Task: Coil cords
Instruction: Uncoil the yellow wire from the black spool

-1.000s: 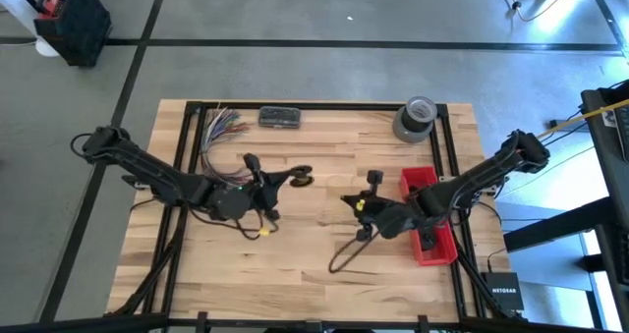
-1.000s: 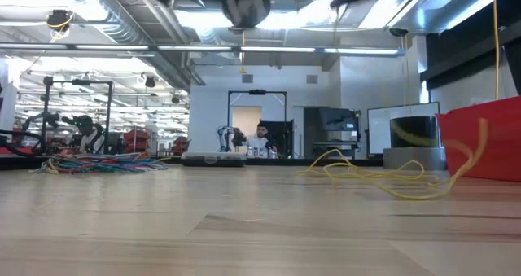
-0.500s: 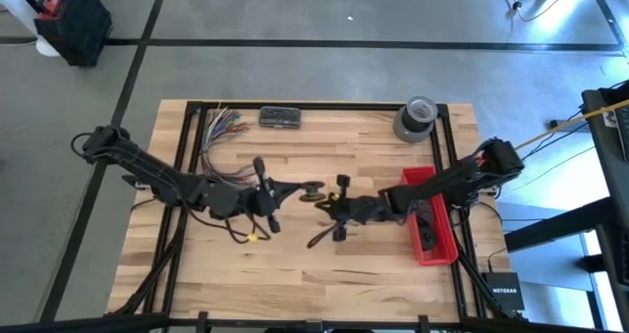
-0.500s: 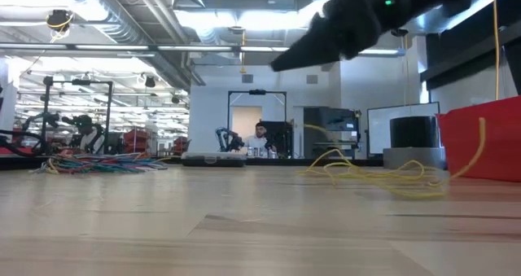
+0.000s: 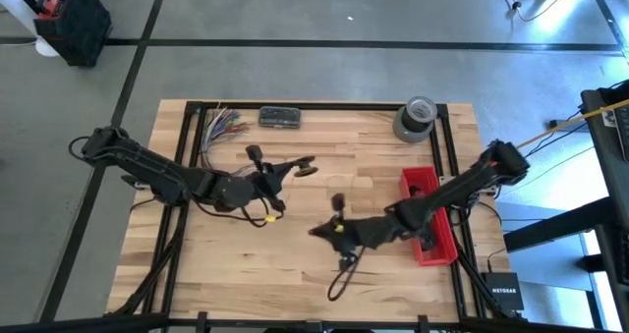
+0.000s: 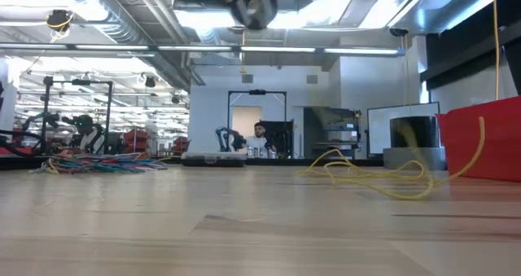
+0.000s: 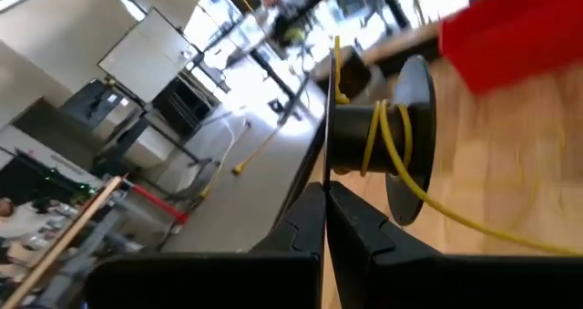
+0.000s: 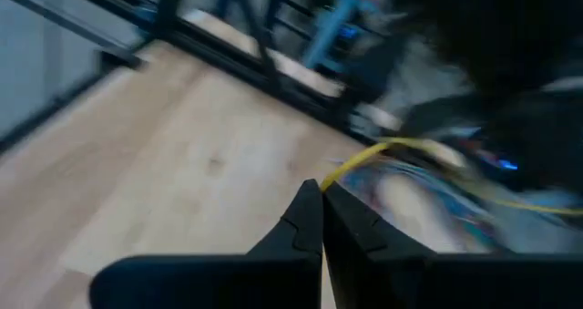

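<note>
A black spool (image 7: 369, 138) with a few turns of thin yellow cord (image 7: 393, 154) hangs above the table's middle, in the high view too (image 5: 306, 166). My left gripper (image 5: 293, 166) is shut on it. My right gripper (image 5: 316, 232), nearer the front edge, is shut on the yellow cord (image 8: 364, 154). More of the cord (image 6: 366, 174) lies in slack loops on the wood near the red bin (image 6: 488, 138). In the low view the spool (image 6: 252, 3) shows at the top, clear of the table. My left gripper (image 7: 325, 189) pinches the rim of the spool's near flange (image 7: 325, 163), seen edge-on, between its two fingers. The fingers come about level from the table's left. The spool is lifted clear, with cord running off its core. My right gripper (image 8: 319, 186) pinches the yellow cord (image 8: 330, 176) between its two fingertips. It reaches in from the table's right, slanting a little down. From the fingers the cord runs on in the air.
A red bin (image 5: 428, 191) stands at the right, under my right arm. A tape roll (image 5: 415, 117) sits at the far right corner. A dark flat box (image 5: 280, 117) and a bundle of multicoloured wires (image 5: 221, 127) lie at the far left.
My right gripper, shut on the cord, has swung toward the table's left, close to the spool, then toward the near edge, turning as it went. My left gripper has carried the spool a little toward the far edge.
</note>
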Action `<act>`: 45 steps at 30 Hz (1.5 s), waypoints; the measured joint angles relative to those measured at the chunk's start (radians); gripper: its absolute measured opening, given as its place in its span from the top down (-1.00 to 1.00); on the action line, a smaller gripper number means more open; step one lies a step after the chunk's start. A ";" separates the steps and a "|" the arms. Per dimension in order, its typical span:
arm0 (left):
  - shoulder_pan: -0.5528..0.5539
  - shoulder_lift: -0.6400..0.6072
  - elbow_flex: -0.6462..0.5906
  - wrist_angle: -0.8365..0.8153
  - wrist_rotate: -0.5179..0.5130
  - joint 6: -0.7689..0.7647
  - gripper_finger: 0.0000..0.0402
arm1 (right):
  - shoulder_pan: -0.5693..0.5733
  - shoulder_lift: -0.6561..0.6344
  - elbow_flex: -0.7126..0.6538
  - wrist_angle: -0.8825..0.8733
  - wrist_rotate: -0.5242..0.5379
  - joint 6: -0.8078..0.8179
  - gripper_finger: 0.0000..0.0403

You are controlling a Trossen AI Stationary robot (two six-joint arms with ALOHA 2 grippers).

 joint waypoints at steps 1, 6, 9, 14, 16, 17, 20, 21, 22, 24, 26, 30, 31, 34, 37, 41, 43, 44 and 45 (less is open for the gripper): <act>-0.001 0.000 0.000 -0.035 -0.011 -0.003 1.00 | 0.017 -0.028 0.012 -0.042 0.047 -0.006 0.99; -0.027 0.000 0.000 -0.197 -0.036 0.016 1.00 | 0.098 -0.173 0.023 -0.242 0.279 0.021 0.99; -0.058 0.000 0.000 -0.254 -0.090 0.033 1.00 | 0.151 -0.255 0.023 -0.393 0.421 0.117 0.99; -0.110 0.000 0.000 -0.251 -0.206 0.090 1.00 | 0.212 -0.346 -0.034 -0.613 0.540 0.363 0.99; -0.130 0.000 0.000 -0.243 -0.226 0.110 1.00 | 0.219 -0.357 -0.073 -0.693 0.540 0.481 0.99; -0.140 0.000 0.000 -0.226 -0.235 0.127 1.00 | 0.219 -0.357 -0.096 -0.724 0.538 0.534 0.99; -0.169 -0.001 0.000 -0.133 -0.242 0.183 1.00 | 0.206 -0.351 -0.183 -0.772 0.537 0.651 0.99; -0.181 -0.001 0.000 -0.100 -0.243 0.203 1.00 | 0.195 -0.348 -0.216 -0.765 0.538 0.677 0.99; -0.191 -0.001 0.000 -0.064 -0.242 0.217 1.00 | 0.180 -0.346 -0.252 -0.755 0.538 0.700 0.99; -0.208 -0.001 0.000 0.016 -0.235 0.254 1.00 | 0.146 -0.344 -0.320 -0.709 0.526 0.728 0.99; -0.217 -0.001 0.000 0.103 -0.213 0.286 1.00 | 0.105 -0.338 -0.376 -0.590 0.490 0.727 0.99; -0.197 -0.001 0.000 0.249 -0.132 0.301 1.00 | 0.039 -0.297 -0.450 -0.254 0.327 0.553 0.99; -0.186 -0.001 0.000 0.273 -0.114 0.287 1.00 | 0.025 -0.279 -0.454 -0.165 0.280 0.500 0.99; -0.155 -0.001 0.000 0.317 -0.102 0.222 1.00 | 0.000 -0.218 -0.454 0.088 0.141 0.360 0.99; -0.126 -0.001 0.000 0.323 -0.113 0.150 1.00 | -0.007 -0.161 -0.418 0.249 0.002 0.262 0.99; -0.084 0.003 0.000 0.288 -0.154 0.110 1.00 | 0.001 -0.124 -0.313 0.261 -0.114 0.183 0.99; -0.065 0.005 0.000 0.237 -0.180 0.090 1.00 | 0.012 -0.121 -0.262 0.234 -0.155 0.154 0.99; -0.054 0.005 0.000 0.201 -0.196 0.081 1.00 | 0.020 -0.121 -0.237 0.216 -0.159 0.130 0.99; -0.045 0.005 0.000 0.166 -0.206 0.071 1.00 | 0.032 -0.125 -0.214 0.200 -0.155 0.105 0.99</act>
